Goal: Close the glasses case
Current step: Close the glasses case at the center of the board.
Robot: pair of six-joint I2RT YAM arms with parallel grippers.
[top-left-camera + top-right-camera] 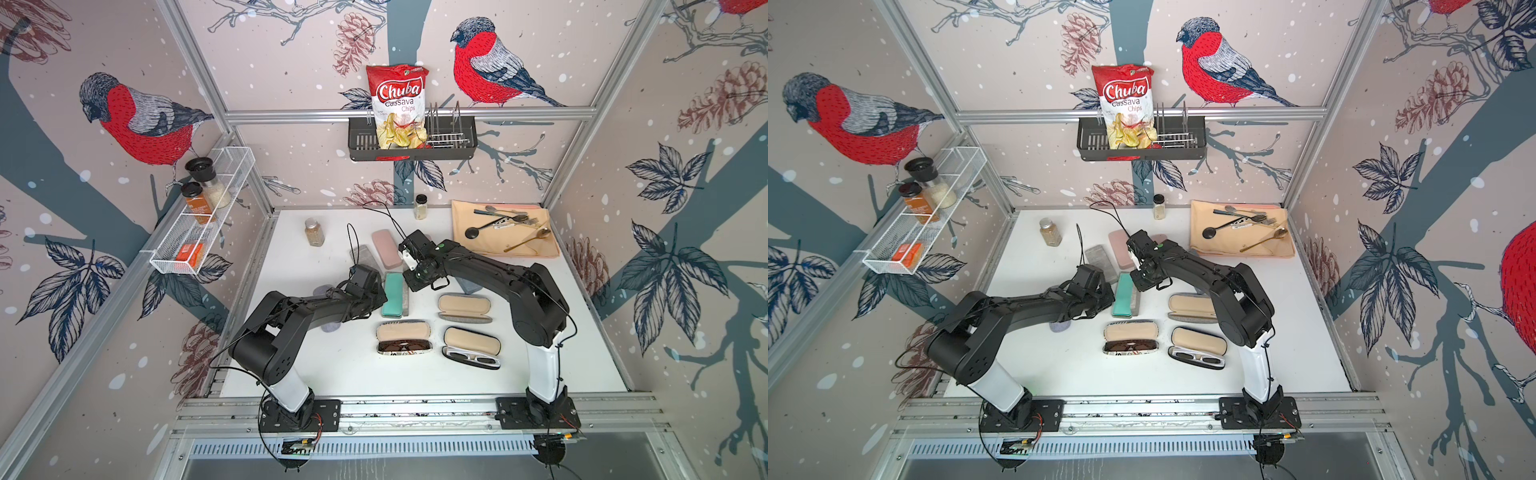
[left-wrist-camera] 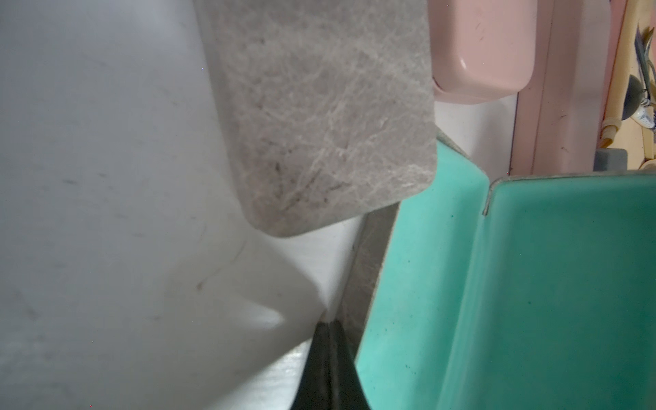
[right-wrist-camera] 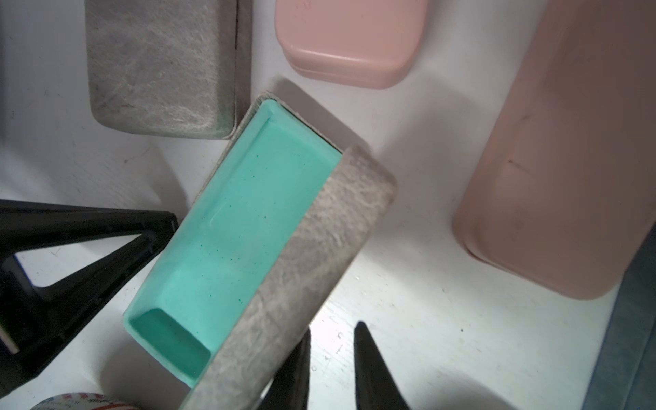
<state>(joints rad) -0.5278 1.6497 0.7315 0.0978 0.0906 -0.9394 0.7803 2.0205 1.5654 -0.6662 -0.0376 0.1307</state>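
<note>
The glasses case (image 1: 394,295), grey outside and teal inside, lies mid-table in both top views, half open. In the right wrist view its grey lid (image 3: 319,269) stands tilted over the teal tray (image 3: 241,227). My left gripper (image 2: 328,323) is shut, its tips low against the case's outer left side (image 2: 369,277); it also shows in a top view (image 1: 376,293). My right gripper (image 3: 333,330) is slightly open beside the lid, above the case's far end (image 1: 1138,280). One of its fingers (image 3: 301,355) is right against the lid and bare table shows between the two.
A closed grey case (image 1: 365,255) and a closed pink case (image 1: 386,247) lie just behind. Three open beige-lined cases (image 1: 465,307) (image 1: 405,338) (image 1: 471,347) lie in front right, two of them with glasses. Spice jars (image 1: 314,232) (image 1: 421,206) and a cloth with cutlery (image 1: 505,228) are at the back.
</note>
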